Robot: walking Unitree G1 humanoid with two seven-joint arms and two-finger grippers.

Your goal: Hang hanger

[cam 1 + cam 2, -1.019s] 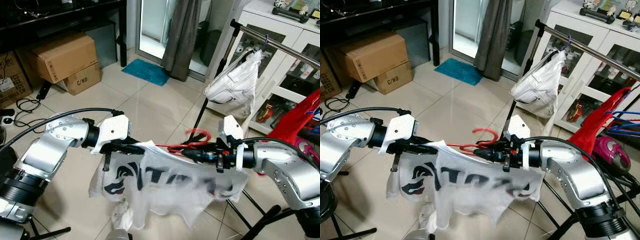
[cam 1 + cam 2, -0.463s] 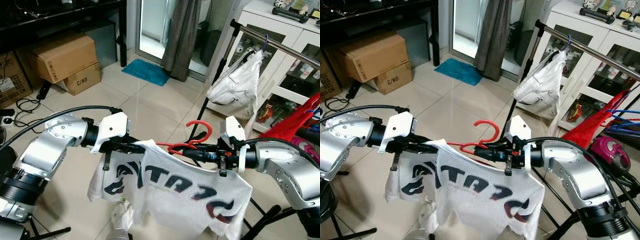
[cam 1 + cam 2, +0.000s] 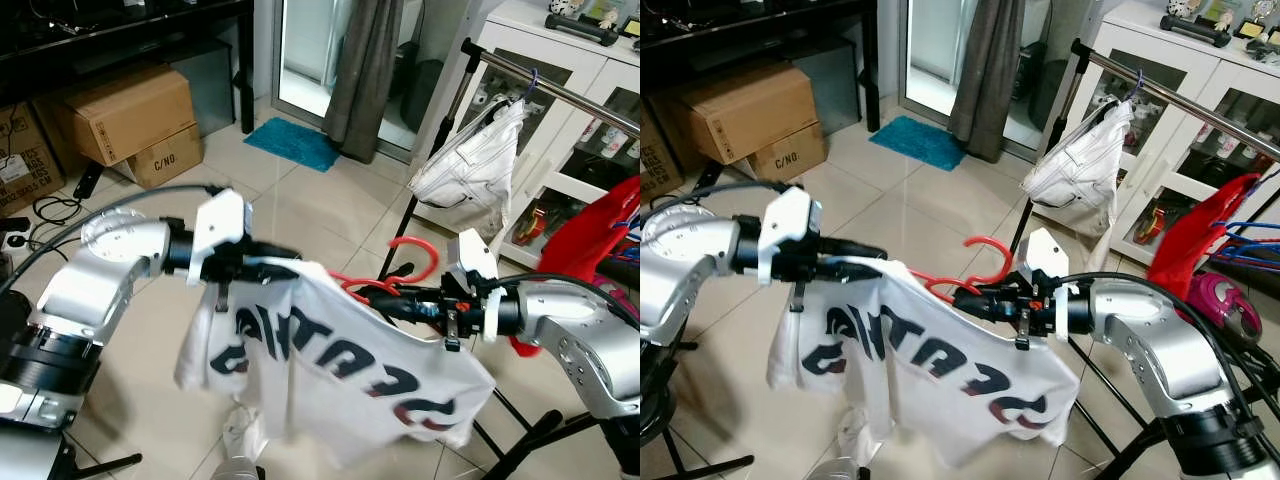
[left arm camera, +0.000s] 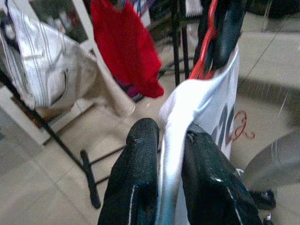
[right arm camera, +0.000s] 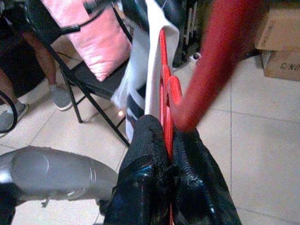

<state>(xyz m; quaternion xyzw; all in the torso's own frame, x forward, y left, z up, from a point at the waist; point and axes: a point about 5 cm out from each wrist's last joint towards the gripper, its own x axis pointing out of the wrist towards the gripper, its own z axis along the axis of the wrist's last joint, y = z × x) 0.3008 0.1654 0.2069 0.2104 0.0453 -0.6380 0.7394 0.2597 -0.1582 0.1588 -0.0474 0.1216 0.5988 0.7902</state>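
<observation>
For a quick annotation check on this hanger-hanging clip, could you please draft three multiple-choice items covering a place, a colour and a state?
1. Where is the clothes rail?
A. ahead on the robot's right
B. behind the boxes
C. on the floor

2. What colour is the hanger?
A. blue
B. red
C. black

3. What is the left gripper doing?
A. hanging open
B. pinching the white T-shirt
C. holding a box

Answers: 1 A, it stands right of the right gripper; 2 B, its hook is red; 3 B, cloth sits between its fingers.
</observation>
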